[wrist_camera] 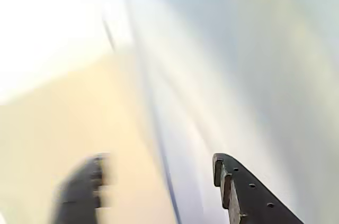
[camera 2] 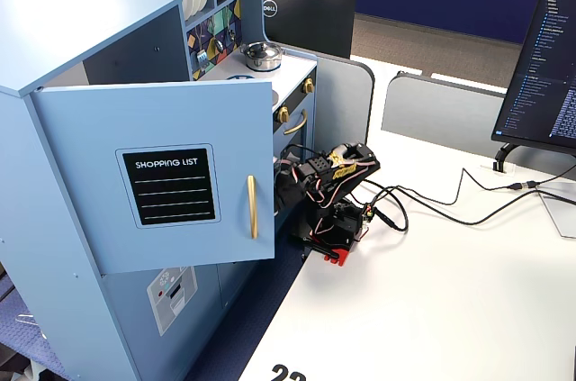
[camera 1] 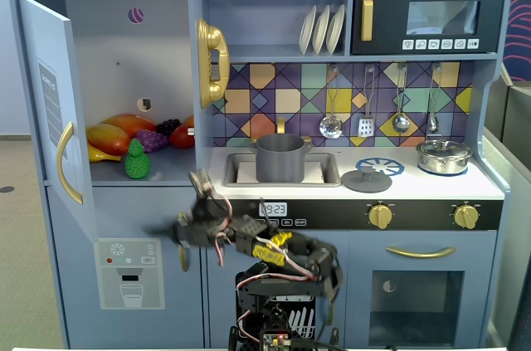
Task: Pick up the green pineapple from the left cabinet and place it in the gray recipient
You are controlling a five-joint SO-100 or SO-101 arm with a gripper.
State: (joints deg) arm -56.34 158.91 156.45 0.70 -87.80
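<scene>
The pineapple sits on the floor of the cabinet, at the front edge of the fruit pile, just ahead of the purple grapes and beside the mango; nothing is touching it. The end effector hangs well below the cabinet floor, in front of the lower panel, with the arm folded low. It is blurred in that fixed view, but the wrist view shows its two fingers parted with only blank blue panel and pale floor between them, so it reads as released and empty. The pot stands in the sink on the counter, to the right of the cabinet, its mouth bare. The reach toward the pineapple looks hardly begun. The main risk is the climb: from below the cabinet, the fingers could catch the front lip of its floor on the way up, or brush the open door, which stands out from the cabinet on its left in the front fixed view. Inside, the fruit is crowded, so a wide or off-centre approach could nudge the grapes or mango and tip the pineapple over or push it deeper. Its bumpy, tapering shape may also squirt out of a high or shallow pinch. Carrying it out, a low path could clip the partition wall beside the cabinet before reaching the pot.
</scene>
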